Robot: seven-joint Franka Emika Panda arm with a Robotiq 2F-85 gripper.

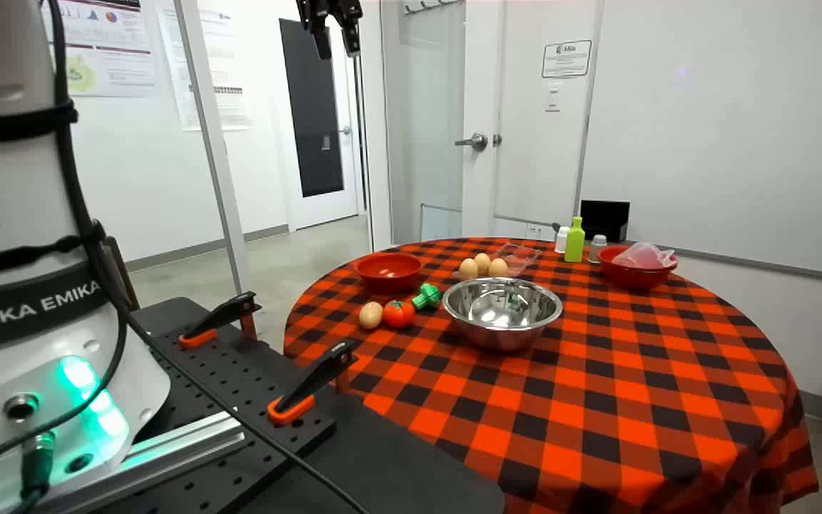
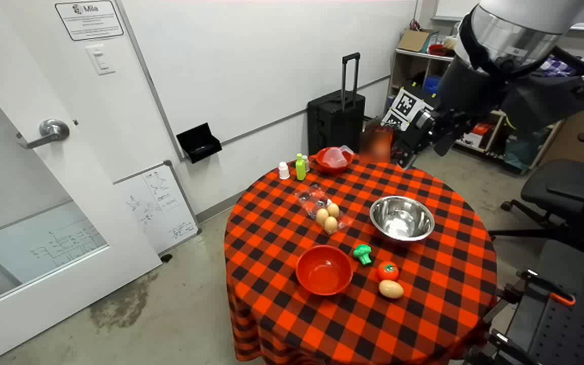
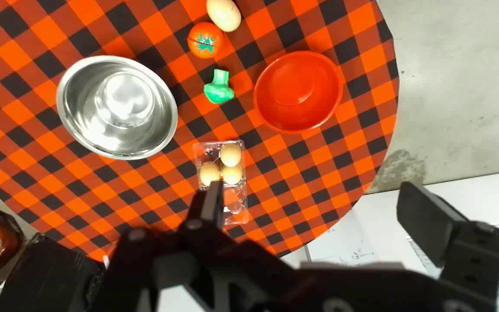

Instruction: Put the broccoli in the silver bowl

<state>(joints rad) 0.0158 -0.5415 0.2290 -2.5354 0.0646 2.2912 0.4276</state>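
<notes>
The green toy broccoli (image 1: 427, 296) lies on the tablecloth beside the silver bowl (image 1: 502, 335). In an exterior view the broccoli (image 2: 362, 254) lies between the red bowl and the tomato, with the silver bowl (image 2: 402, 219) further back. In the wrist view the broccoli (image 3: 219, 86) lies between the silver bowl (image 3: 117, 108) and the red bowl, stem toward the top. The silver bowl looks empty. My gripper (image 3: 312, 190) is open and empty, high above the table. It also shows in both exterior views (image 1: 337, 48) (image 2: 424, 154), well apart from the broccoli.
A tomato (image 2: 388, 272) and a loose egg (image 2: 391, 289) lie near the broccoli. A red bowl (image 2: 324, 270) stands beside it. A clear carton with eggs (image 3: 222, 182), a green bottle (image 2: 300, 167), shakers (image 2: 284, 171) and another red bowl (image 2: 333, 161) are also on the table.
</notes>
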